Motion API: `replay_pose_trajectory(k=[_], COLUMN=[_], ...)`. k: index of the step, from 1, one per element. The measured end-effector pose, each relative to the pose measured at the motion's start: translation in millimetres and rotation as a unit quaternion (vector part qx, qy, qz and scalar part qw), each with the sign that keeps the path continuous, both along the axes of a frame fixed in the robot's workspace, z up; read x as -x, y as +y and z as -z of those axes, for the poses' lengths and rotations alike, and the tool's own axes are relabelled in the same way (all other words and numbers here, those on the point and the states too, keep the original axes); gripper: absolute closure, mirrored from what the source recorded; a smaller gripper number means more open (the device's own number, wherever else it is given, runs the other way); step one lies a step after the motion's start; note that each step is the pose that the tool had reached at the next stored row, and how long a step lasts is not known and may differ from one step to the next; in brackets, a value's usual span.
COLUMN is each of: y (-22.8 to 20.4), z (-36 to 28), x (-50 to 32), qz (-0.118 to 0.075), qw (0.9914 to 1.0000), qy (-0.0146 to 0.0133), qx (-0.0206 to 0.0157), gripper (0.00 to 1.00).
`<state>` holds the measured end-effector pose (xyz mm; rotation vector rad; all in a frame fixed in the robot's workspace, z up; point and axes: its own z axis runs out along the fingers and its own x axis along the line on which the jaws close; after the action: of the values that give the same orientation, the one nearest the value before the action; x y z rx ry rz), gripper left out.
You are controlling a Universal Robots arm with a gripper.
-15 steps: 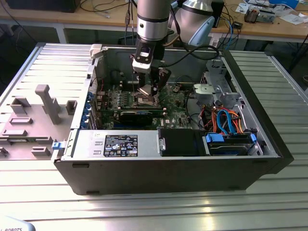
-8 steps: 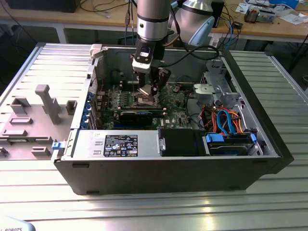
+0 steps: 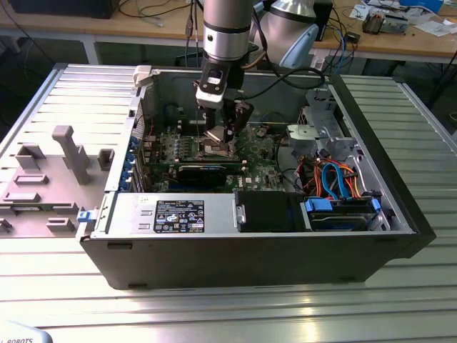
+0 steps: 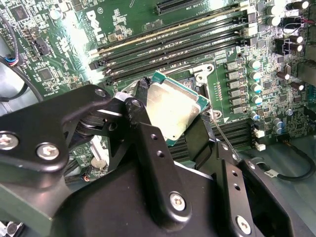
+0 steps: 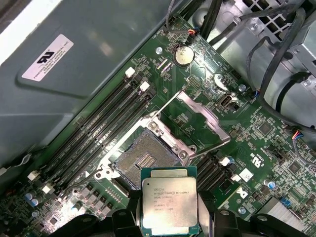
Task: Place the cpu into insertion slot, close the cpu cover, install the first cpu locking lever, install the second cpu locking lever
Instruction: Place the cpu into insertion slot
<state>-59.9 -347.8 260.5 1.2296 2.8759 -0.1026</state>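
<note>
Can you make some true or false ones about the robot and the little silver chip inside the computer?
1. The gripper is holding the cpu. True.
2. The cpu is sitting in the insertion slot. False: the slot is empty, and the cpu is in the gripper, not in the slot.
3. The cpu cover is shut over the slot. False: it is swung open, away from the slot.
4. The computer case lies with its open side up. True.
5. The motherboard is red. False: it is green.
</note>
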Motion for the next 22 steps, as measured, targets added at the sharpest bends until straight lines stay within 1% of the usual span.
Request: replay_pose_trajectory(k=[22], y=[0.0], z=[0.2], x=[0.0], qz=[0.008], qw=[0.99996], qy=[0.0], qx=[0.0025], gripper=[0.45])
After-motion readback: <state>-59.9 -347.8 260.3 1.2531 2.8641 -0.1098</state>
